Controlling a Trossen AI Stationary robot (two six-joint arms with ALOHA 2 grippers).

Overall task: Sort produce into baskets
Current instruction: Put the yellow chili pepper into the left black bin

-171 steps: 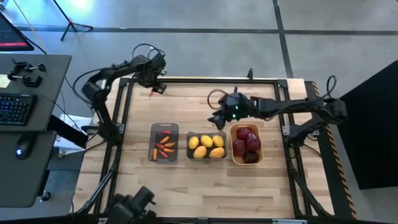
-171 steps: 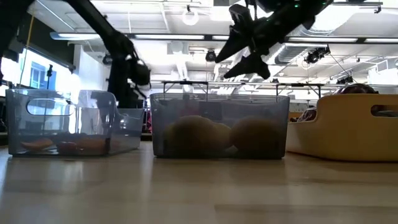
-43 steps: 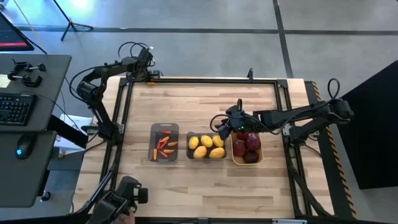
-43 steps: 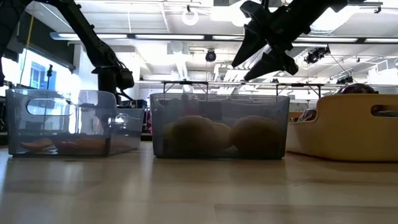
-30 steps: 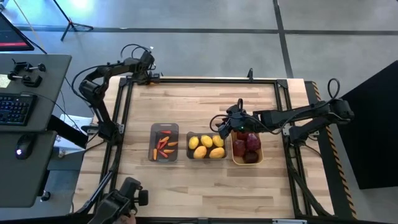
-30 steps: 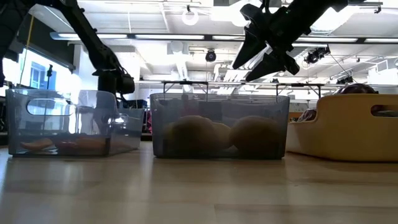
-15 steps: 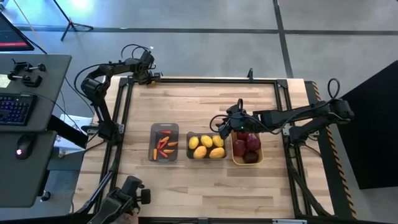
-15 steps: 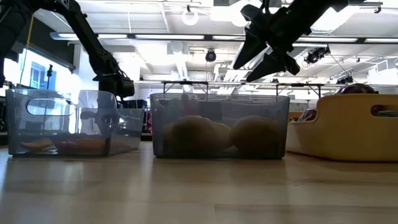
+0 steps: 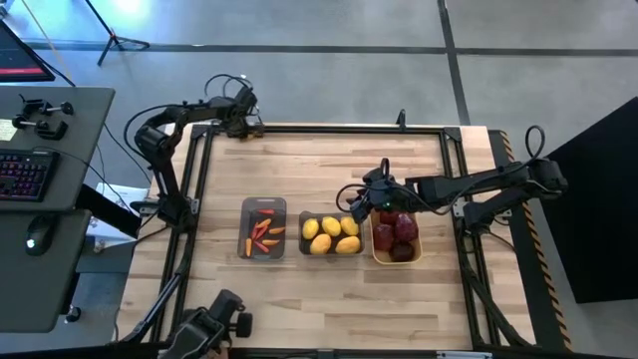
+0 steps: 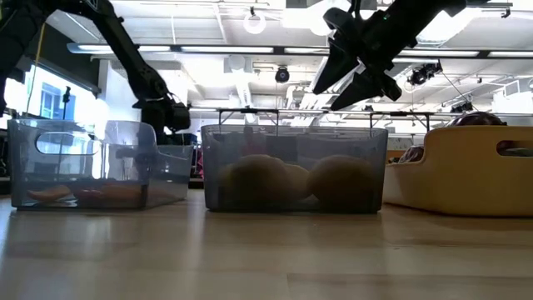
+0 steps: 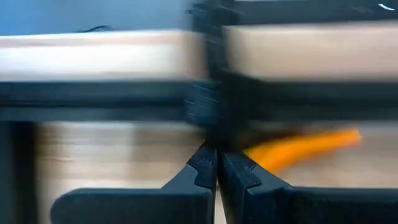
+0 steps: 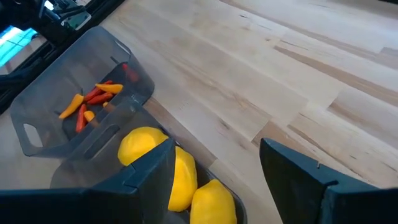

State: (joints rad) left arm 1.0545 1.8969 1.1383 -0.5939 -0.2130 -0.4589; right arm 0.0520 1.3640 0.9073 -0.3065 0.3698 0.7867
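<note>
**Two tools over the bench, most produce binned**

Right tool (image 9: 361, 195) hangs above the middle basket's far right corner, next to the orange-yellow basket; its fingers (image 12: 298, 171) stand wide apart with nothing between them; in the low view it shows high over the middle basket (image 10: 294, 169), clear of the rim.

Left tool (image 9: 254, 125) sits at the far left edge of the bench (image 9: 319, 160), over the dark frame rail, well apart from all three baskets; in the left wrist view its fingers (image 11: 200, 171) are pressed together with nothing held; a blurred orange pepper lies just beyond them.

Three baskets stand in a row near the bench centre, side by side; left grey basket (image 9: 263, 229) holds the red-orange peppers (image 9: 263, 232); middle grey basket (image 9: 331, 237) holds the yellow mangoes (image 9: 330, 235), several of them touching; orange-yellow basket (image 9: 377, 247) on the right holds the dark red apples (image 9: 397, 231), piled against one another.
</note>
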